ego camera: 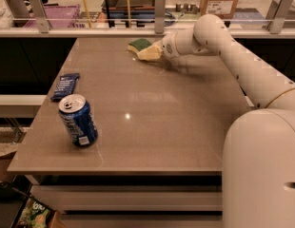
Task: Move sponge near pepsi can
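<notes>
The sponge [143,50], pale yellow with a dark green top, is at the far middle of the table, tilted with its yellow side toward me. My gripper [159,51] reaches in from the right and is closing around the sponge's right end, at or just above the tabletop. The pepsi can [78,120], blue with a silver top and a small white label patch, stands upright near the table's front left, far from the sponge.
A flat dark blue packet [65,86] lies near the left edge behind the can. The brown table [152,127] has a glass rail with metal posts [159,6] along its far edge. My white arm [242,65] spans the right side.
</notes>
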`<state>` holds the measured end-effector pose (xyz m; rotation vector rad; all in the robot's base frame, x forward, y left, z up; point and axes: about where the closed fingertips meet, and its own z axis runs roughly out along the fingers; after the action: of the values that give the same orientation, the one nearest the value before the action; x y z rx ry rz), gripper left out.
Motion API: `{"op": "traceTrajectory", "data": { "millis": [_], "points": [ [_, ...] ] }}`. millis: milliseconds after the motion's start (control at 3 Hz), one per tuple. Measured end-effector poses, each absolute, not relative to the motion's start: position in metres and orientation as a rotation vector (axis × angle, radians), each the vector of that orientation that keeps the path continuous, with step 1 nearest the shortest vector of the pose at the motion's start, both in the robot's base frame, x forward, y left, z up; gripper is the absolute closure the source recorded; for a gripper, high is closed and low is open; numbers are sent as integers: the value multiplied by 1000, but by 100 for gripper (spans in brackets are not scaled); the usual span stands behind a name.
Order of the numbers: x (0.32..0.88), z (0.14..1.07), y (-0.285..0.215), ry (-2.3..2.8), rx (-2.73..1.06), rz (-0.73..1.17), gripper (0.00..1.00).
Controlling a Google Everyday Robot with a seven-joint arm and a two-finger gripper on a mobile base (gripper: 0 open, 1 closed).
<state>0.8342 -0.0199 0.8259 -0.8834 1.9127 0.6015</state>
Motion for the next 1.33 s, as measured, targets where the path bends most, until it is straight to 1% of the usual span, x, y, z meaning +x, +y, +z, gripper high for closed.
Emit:
{"op": "traceTrajectory", "data": {
  "millis": [667, 1000, 1333],
  "points": [
    [834, 822, -14, 1915, -890, 610, 88],
    [834, 821, -13, 1915, -892, 612, 100],
    [834, 821, -13, 1915, -892, 612, 100]
  ]
}}
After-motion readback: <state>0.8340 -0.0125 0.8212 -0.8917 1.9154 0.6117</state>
